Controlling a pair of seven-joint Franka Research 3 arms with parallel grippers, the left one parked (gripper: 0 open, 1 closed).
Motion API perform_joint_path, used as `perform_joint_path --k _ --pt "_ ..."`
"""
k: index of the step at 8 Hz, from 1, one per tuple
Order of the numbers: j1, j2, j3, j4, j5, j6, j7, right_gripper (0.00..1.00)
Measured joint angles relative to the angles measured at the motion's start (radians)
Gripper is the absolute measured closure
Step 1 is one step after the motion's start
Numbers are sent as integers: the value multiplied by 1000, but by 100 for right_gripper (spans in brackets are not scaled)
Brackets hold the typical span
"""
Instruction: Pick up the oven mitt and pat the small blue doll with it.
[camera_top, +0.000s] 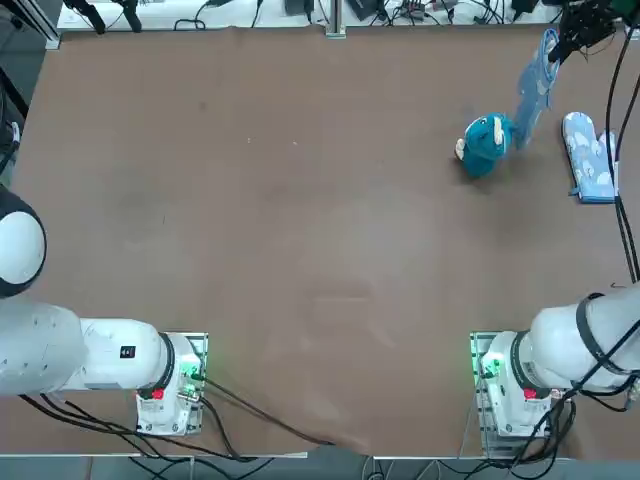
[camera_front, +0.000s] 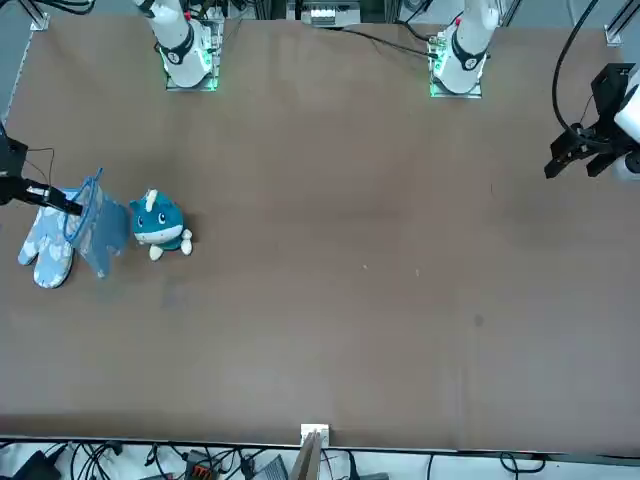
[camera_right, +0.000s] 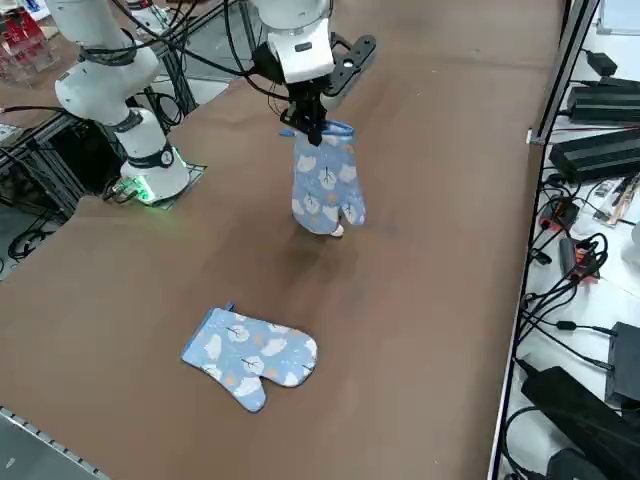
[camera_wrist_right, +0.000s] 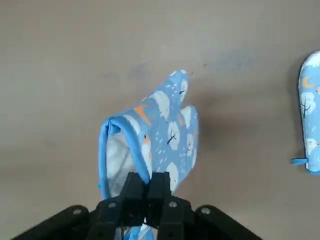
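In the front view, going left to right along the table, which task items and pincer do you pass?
Right pincer shut on the cuff of the hanging oven mitt → small blue doll. The second mitt overlaps them, so it is left out.

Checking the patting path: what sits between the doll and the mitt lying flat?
The held oven mitt hangs between doll and flat mitt, per top view.

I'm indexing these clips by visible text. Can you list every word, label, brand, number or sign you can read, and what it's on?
No readable text anywhere.
Held oven mitt in the shut right gripper: only tree and moon prints, no words.
Second mitt lying on the table: prints only.
Small blue doll: no label visible.
Dark square mark on the parked arm: too small to read.
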Motion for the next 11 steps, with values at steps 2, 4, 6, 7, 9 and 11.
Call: perform_joint_path --k 2,4,6,7,9,11 --pt "-14 13 -2 2 0 -63 30 97" --pt "-12 23 2 2 0 -100 67 97" --pt "-10 33 2 3 1 -102 73 97" --pt "-11 40 2 4 9 -101 76 97" --pt "-10 61 3 22 45 -97 119 97" --pt "-10 88 5 80 49 -85 135 97"
